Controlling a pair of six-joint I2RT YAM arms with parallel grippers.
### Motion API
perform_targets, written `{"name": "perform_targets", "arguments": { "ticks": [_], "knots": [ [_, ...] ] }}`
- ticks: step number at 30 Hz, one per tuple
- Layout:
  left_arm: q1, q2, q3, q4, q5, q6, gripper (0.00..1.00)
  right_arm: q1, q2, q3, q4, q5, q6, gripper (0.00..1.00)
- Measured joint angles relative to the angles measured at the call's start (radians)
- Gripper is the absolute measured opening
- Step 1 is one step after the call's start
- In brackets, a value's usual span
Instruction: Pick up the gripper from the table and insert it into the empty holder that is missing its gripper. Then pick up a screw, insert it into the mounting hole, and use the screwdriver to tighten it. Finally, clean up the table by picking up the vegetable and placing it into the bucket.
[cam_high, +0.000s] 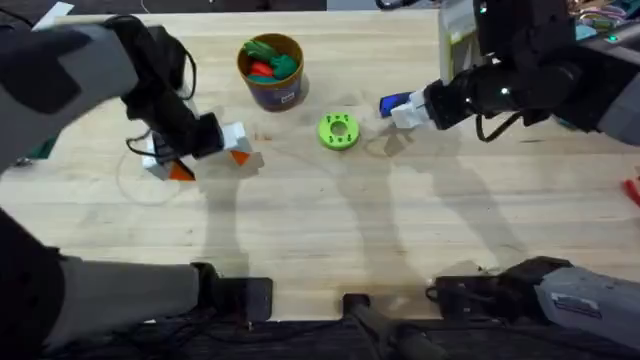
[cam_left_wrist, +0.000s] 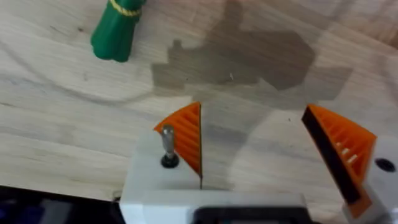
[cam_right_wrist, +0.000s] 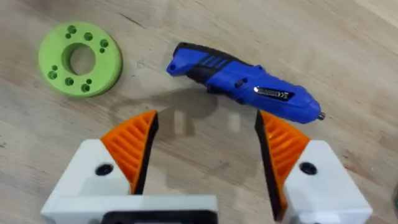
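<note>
Overhead: bucket (cam_high: 271, 70) at table's far middle holds vegetables; green disc (cam_high: 338, 131) beside it; screwdriver (cam_high: 394, 104) at right gripper (cam_high: 408, 116).
Left wrist: left gripper (cam_left_wrist: 267, 146) wide open, empty; green vegetable (cam_left_wrist: 116, 28) lies beyond.
Right wrist: right gripper (cam_right_wrist: 208, 149) wide open, empty; screwdriver (cam_right_wrist: 245, 83) just beyond fingertips.

Blue screwdriver (cam_right_wrist: 245, 84) lying flat on bare wood, dark tip outward; green vegetable (cam_left_wrist: 116, 30) with yellow band lying on the table; upright tan-rimmed blue bucket (cam_high: 272, 90) holding green and red pieces.
</note>
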Motion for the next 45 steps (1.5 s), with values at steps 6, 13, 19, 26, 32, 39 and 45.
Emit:
{"name": "perform_targets", "arguments": {
  "ticks": [6, 13, 19, 26, 32, 39, 45],
  "knots": [
    [0.0, 0.002, 0.222, -0.051, -0.252, 0.281, 0.974, 0.0, 0.0, 0.0, 0.0, 0.0, 0.0, 0.933],
    [0.018, 0.002, 0.223, 0.002, -0.307, 0.462, 0.974, 0.0, 0.0, 0.0, 0.0, 0.0, 0.0, 0.933],
    [0.132, 0.003, 0.223, 0.048, -0.199, 0.572, 0.974, 0.0, 0.0, 0.0, 0.0, 0.0, 0.0, 0.933],
    [0.244, 0.09, 0.223, 0.051, -0.103, 0.652, 0.974, 0.0, 0.0, 0.0, 0.0, 0.0, 0.0, 0.933],
    [0.254, 0.309, 0.227, 0.059, -0.072, 0.682, 0.974, 0.0, 0.0, 0.0, 0.0, 0.0, 0.0, 0.933],
    [0.254, 0.312, 0.233, 0.078, -0.072, 0.69, 0.343, 0.0, 0.0, 0.0, 0.0, 0.0, 0.0, 0.933],
    [0.254, 0.315, 0.238, 0.088, -0.081, 0.691, 0.018, 0.0, 0.0, 0.0, 0.0, 0.0, 0.0, 0.933]
  ]
}}
